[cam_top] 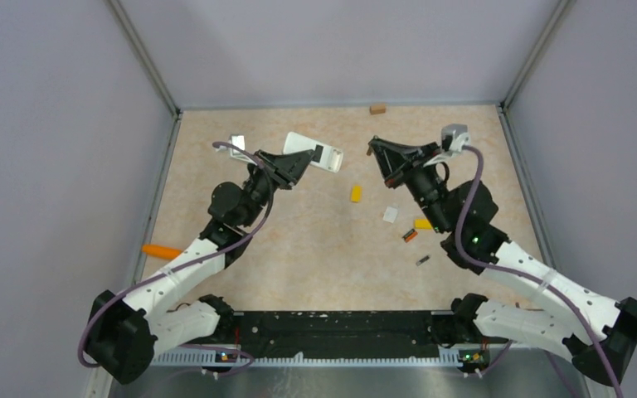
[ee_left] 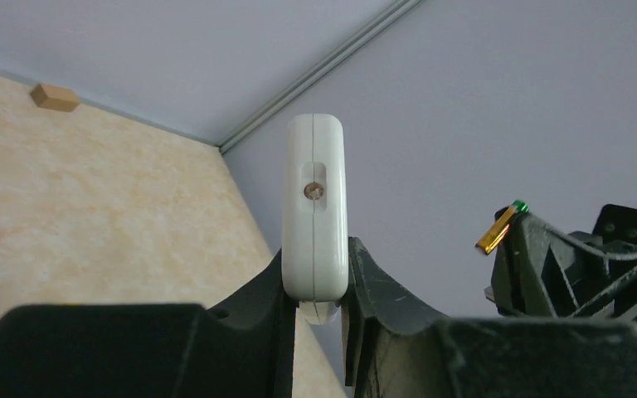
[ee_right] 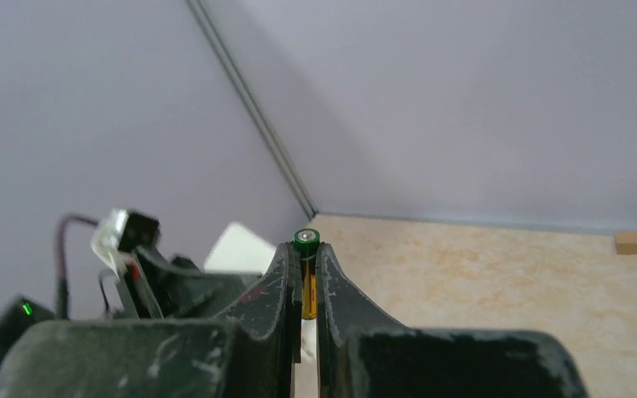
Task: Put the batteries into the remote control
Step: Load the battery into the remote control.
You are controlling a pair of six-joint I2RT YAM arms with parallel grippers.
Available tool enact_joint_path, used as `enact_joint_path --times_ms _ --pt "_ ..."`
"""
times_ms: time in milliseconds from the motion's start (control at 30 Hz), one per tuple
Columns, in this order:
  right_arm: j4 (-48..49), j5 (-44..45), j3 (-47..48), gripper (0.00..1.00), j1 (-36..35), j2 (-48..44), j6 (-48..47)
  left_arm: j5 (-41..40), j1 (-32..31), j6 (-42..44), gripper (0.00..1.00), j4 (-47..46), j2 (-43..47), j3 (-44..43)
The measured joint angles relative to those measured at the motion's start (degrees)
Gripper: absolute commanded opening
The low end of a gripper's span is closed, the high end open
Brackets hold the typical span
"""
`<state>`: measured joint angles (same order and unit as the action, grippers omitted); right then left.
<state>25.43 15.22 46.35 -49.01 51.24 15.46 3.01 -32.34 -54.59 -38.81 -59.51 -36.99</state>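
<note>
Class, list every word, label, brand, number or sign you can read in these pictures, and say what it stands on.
No text can be read.
The slim white rectangular remote: no print visible.
The gold, green-tipped battery: label unreadable.
The two small loose batteries: too small.

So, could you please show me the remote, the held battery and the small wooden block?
remote [ee_left: 315, 249]: left wrist view, on its narrow white end.
battery [ee_left: 498, 230]: left wrist view, on its gold body.
wooden block [cam_top: 377, 109]: top view, on its upper face.
</note>
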Motion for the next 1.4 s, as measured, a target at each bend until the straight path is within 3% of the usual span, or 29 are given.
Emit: enact_joint_path --times_ms 200,367,633,1400 --pt "-9.42 6.43 15.17 0.0 -0.02 7.04 11.69 -0.46 0.0 -12.31 0.0 -12.48 -4.04 3.72" --pt "-16.7 8.17 24.46 0.0 -0.09 16.63 13.77 -1.05 0.0 -20.26 0.0 -19.87 -7.72 3.72" --pt "-20.83 12.72 27.23 0.0 -1.53 22.43 11.69 -4.72 0.0 -27.54 0.0 -25.2 -11.98 3.45" --pt "-25.53 16.5 32.96 0.0 -2.84 27.32 10.27 -8.41 0.22 -31.5 0.0 -31.04 -20.44 -2.27"
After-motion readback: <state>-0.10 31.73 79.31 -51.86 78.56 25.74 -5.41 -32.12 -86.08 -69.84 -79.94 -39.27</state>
